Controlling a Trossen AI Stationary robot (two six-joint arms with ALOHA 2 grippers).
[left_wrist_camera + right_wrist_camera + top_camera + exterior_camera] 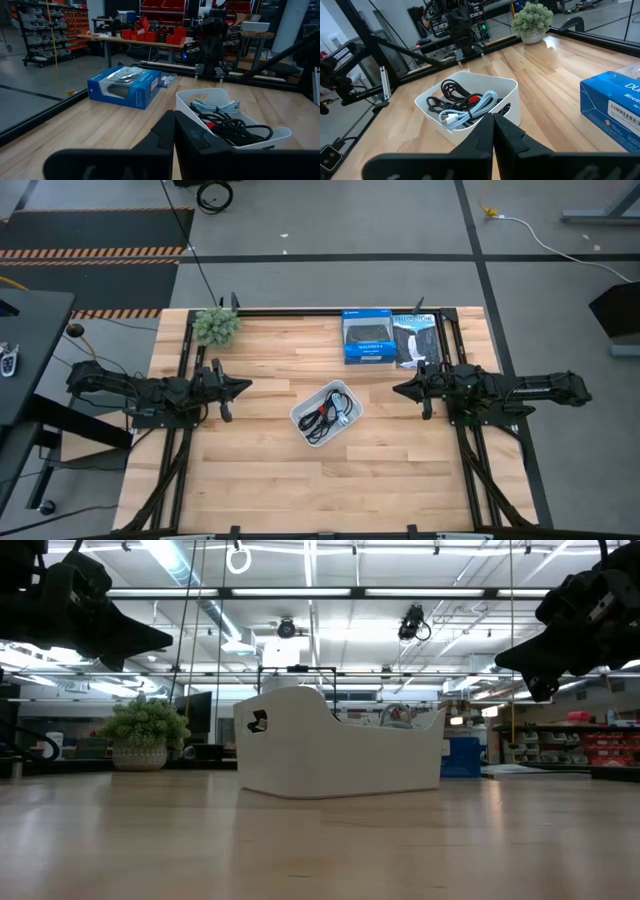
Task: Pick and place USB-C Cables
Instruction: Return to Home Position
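Observation:
The USB-C cables (326,417) lie bundled inside the white tray (303,412) at the table's middle. In the right wrist view I see a pale blue-grey cable (470,112), black cables (449,92) and a red band (472,99) among them. In the left wrist view the cables (225,120) fill the tray (200,95). My left gripper (243,388) hovers shut to the tray's left, above the table. My right gripper (398,389) hovers shut to the tray's right. Both grippers hold nothing.
A blue retail box (366,337) and a flat black-and-grey plastic packet (415,338) lie near the far edge, right of centre. A small potted plant (216,326) stands at the far left corner. Bare wood lies in front of the tray toward the near edge.

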